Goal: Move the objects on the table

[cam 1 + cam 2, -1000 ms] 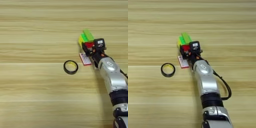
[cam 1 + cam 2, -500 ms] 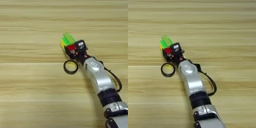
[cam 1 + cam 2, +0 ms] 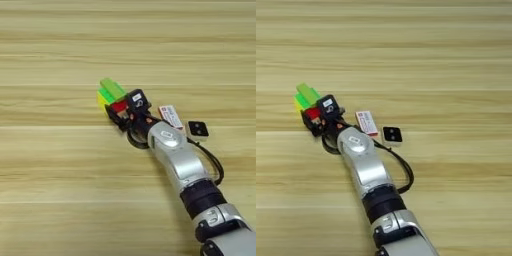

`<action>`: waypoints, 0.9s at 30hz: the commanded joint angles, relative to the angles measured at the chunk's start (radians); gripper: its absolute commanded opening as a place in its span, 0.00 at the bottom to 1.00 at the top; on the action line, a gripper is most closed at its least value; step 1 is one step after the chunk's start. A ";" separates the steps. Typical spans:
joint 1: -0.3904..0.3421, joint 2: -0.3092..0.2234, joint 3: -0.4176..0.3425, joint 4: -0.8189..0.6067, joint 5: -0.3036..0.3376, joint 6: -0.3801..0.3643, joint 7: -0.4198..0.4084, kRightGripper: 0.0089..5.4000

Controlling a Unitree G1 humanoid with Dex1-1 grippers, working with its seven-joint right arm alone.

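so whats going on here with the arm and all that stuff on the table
The robot's right arm reaches across the wooden table, its end effector at the green, yellow and red puzzle cube, which has a bright green bar across its top. The black ring is mostly hidden under the forearm. The white-and-red box and the small white-and-black block lie apart, to the arm's right. Whether the cube is gripped is unclear.

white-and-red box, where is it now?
The white-and-red box lies flat on the table, right of centre in the left eye view, between the silver forearm and the small white-and-black block.
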 commanded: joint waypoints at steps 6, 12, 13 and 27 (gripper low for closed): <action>-0.092 0.024 0.007 0.012 -0.008 -0.050 0.000 0.61; -0.093 0.027 0.012 0.028 -0.011 -0.055 0.001 0.61; -0.094 0.027 0.013 0.031 -0.012 -0.056 0.001 0.61; -0.096 0.029 0.016 0.061 -0.015 -0.057 0.000 0.71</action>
